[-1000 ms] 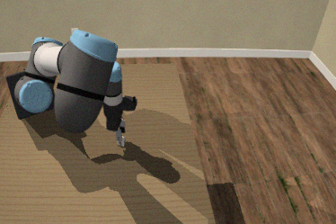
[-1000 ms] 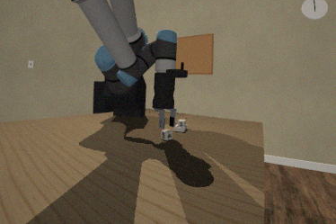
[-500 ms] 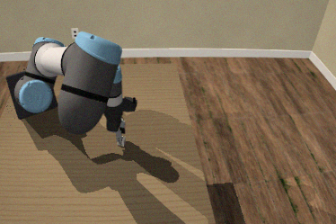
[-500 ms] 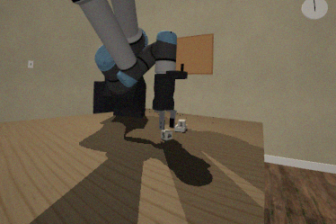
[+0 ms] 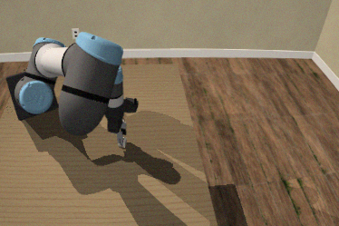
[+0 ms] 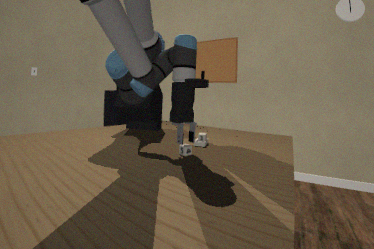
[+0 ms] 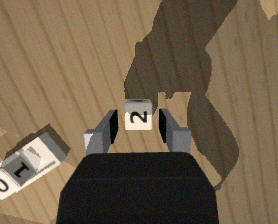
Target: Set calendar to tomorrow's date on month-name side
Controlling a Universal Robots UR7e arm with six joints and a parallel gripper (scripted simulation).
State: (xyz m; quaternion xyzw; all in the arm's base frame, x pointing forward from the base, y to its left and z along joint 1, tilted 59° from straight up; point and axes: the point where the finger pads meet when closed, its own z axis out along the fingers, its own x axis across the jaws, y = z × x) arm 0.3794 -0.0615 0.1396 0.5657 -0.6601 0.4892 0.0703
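Observation:
A loose white cube (image 6: 185, 150) (image 7: 138, 118) lies on the table, with a 2, turned sideways, on its upper face in the wrist view. My gripper (image 6: 186, 141) (image 7: 138, 119) is open and points down; its fingertips are just over the cube, one on each side in the wrist view, with a gap beside each. The white tray (image 6: 201, 144) (image 7: 54, 145) stands to the lower left in the wrist view. A second cube (image 6: 202, 136) (image 7: 19, 170) is in it, showing a 1 on a shaded side and a 0 on the bright face. In the top view the arm hides the tray.
The wooden table top (image 5: 159, 90) (image 6: 260, 189) bears long arm shadows. The tray with its cube stands close behind and right of the fingers in the exterior view. The table's right edge (image 5: 196, 144) (image 6: 293, 169) is farther off. The month's name cannot be read in any view.

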